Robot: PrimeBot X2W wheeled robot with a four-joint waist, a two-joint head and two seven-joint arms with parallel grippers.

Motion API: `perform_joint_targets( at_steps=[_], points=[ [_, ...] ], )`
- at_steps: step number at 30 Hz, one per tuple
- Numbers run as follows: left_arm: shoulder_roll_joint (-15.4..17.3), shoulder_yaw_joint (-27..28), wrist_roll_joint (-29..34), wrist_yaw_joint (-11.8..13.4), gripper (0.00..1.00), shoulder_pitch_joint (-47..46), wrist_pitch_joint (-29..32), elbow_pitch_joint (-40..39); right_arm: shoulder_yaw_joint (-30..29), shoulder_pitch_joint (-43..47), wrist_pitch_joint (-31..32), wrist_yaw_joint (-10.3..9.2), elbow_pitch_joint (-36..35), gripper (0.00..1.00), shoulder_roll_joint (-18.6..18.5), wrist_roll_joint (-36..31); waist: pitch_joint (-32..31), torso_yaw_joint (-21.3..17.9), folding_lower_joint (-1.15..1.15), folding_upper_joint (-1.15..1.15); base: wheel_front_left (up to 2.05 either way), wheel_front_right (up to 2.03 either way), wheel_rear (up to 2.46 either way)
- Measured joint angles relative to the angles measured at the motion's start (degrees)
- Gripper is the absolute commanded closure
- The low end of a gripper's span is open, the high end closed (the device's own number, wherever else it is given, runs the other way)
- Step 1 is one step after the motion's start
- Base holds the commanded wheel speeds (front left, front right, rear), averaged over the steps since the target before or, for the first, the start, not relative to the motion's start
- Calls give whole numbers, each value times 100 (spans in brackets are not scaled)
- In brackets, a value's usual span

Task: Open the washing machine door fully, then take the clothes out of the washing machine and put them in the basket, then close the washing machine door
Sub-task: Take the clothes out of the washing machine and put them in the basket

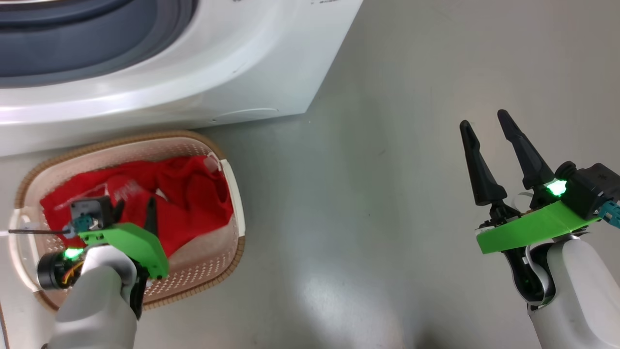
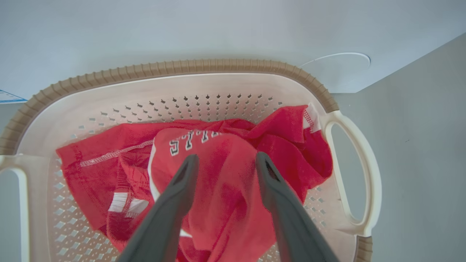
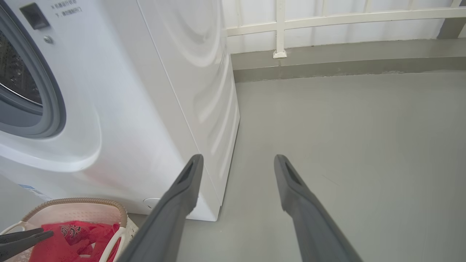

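Forearm of the left arm rises from 7 o'clock in the head view, wrist bent down over the small cream perforated plastic basket (image 1: 238,194) (image 2: 182,67) with a brown woven-look rim. Left gripper (image 1: 135,206) (image 2: 226,157) points into it, fingers spread. Bright red jersey clothes (image 1: 193,194) (image 2: 218,203) with white lettering lie heaped inside, long axis roughly 8 to 2 o'clock. One hump of cloth sits between the spread fingers; contact cannot be told. Basket stands just beside the front of the big white washing machine (image 1: 193,72) (image 3: 145,91), at its 6 o'clock. Right gripper (image 1: 484,120) (image 3: 238,158) hangs at 3 o'clock over grey floor (image 1: 387,218), fingers parted, empty, pointing toward 11.
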Motion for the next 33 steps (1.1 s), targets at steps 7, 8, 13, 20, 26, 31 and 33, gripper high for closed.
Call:
perform_joint_targets(
  at_steps=[7,8,13,20,26,31,33],
  points=[
    [-7,68,-119,0,0,190,0,-480,0,43,0,0,33,0,-7,0,-202,90,0,0,0,0,0],
    [-8,81,-125,0,0,250,0,-554,0,65,0,0,37,0,-9,0,-236,102,0,0,0,0,0],
    [-12,152,-166,0,0,482,0,-991,0,181,0,0,82,0,-31,0,-431,162,0,0,0,0,0],
    [-46,255,-216,-1,0,898,0,-1538,24,400,0,0,163,0,-62,0,-796,232,0,0,0,0,0],
    [-62,350,-207,-1,0,1301,0,-2145,52,608,0,0,215,0,-113,0,-1164,278,0,0,0,0,0],
    [-98,412,-180,-1,0,1686,0,-2884,53,784,0,0,250,0,-167,0,-1466,312,0,0,0,0,0],
    [-102,444,-102,-1,0,1854,0,-3192,55,855,0,0,260,0,-182,0,-1577,324,0,0,0,0,0]
  ],
)
